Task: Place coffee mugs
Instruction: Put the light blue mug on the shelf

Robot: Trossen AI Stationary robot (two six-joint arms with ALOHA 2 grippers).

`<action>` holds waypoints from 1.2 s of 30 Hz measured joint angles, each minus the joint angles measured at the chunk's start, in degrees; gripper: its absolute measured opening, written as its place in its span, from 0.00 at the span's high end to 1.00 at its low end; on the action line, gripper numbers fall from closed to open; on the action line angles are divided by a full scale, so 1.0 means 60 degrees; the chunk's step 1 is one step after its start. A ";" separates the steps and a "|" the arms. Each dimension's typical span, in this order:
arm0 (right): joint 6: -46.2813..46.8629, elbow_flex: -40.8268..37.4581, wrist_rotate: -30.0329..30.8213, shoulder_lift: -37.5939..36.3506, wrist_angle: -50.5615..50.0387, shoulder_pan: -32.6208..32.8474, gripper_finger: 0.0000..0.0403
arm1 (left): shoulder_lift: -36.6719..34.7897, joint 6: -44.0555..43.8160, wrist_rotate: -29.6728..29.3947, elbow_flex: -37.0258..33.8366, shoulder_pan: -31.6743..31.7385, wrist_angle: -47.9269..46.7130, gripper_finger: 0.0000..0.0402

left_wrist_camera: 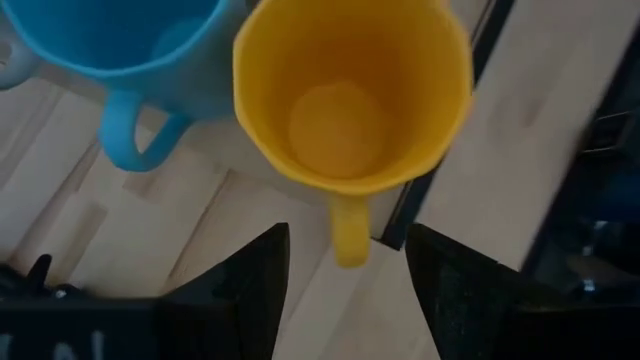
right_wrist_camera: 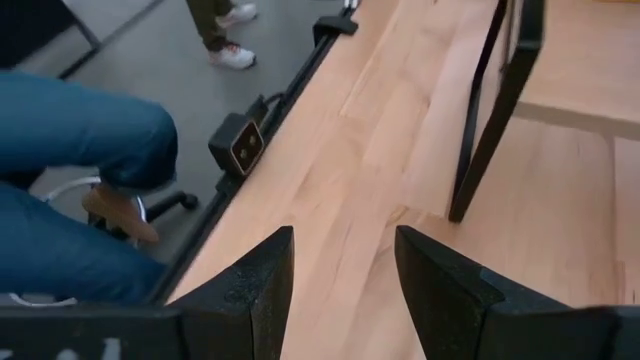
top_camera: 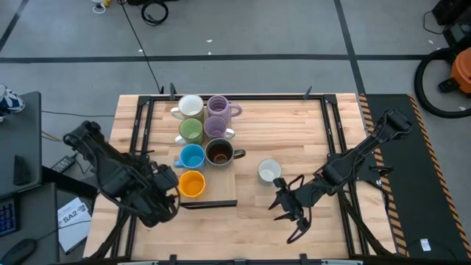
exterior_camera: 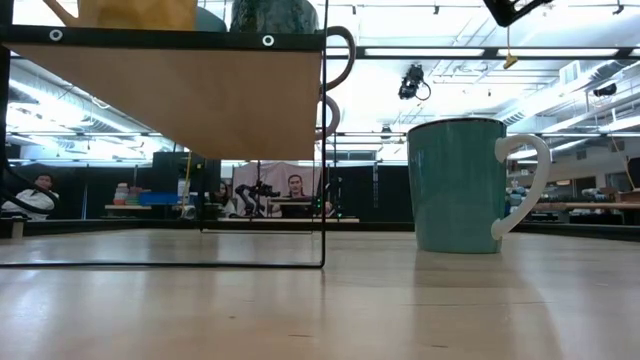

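Seven mugs stand in two rows on a raised wooden shelf (top_camera: 224, 180): white (top_camera: 190, 105), two lavender (top_camera: 218, 107) (top_camera: 215, 126), green (top_camera: 190, 129), blue (top_camera: 191, 157), dark brown (top_camera: 219, 152) and yellow-orange (top_camera: 191, 183). An eighth mug (top_camera: 269, 171), white from above, stands alone on the table; the low view shows it (exterior_camera: 460, 185) teal-walled with a white handle. My left gripper (left_wrist_camera: 345, 290) is open just left of the yellow-orange mug (left_wrist_camera: 350, 95), its fingers on either side of the handle (left_wrist_camera: 348, 232) without touching. My right gripper (top_camera: 292, 213) is open over bare table, nearer than the lone mug.
The shelf stands on a thin black frame (exterior_camera: 323, 140), with open space beneath it. Black rails (top_camera: 335, 140) run along the table's sides. A person's legs in jeans (right_wrist_camera: 70, 150) are beyond the table's near edge, next to a small camera (right_wrist_camera: 240, 145).
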 joint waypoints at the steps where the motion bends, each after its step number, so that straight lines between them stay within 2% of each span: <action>1: 0.0118 0.0038 0.0020 -0.0051 -0.0031 0.0000 0.55 | -0.0080 0.0003 -0.0003 0.0060 -0.0047 0.0007 0.49; 4: 0.0533 0.0161 0.0046 -0.0305 -0.0132 0.0000 0.56 | -0.0352 0.0000 -0.0155 0.0152 -0.0216 0.0025 0.49; 10: 0.1952 0.0522 0.0310 -0.1116 -0.1013 0.0000 0.56 | -0.0518 -0.0069 -0.1189 0.0152 -0.0758 0.0208 0.49; 16: 0.4875 0.0667 0.1666 -0.1926 -0.3103 0.0000 0.56 | -0.0514 -0.0073 -0.1498 0.0151 -0.0987 0.0414 0.49; 19: 0.6565 0.0667 0.1985 -0.2071 -0.4213 -0.0004 0.56 | -0.0514 -0.0077 -0.1606 0.0148 -0.0987 0.0489 0.49; 26: 0.8771 0.0667 0.2152 -0.1487 -0.6062 -0.0003 0.56 | -0.0514 -0.0077 -0.1625 0.0148 -0.0987 0.0562 0.49; 36: 0.9065 0.0667 0.2181 -0.0116 -0.6026 -0.0075 0.56 | -0.0514 -0.0080 -0.1625 0.0148 -0.0983 0.0659 0.49</action>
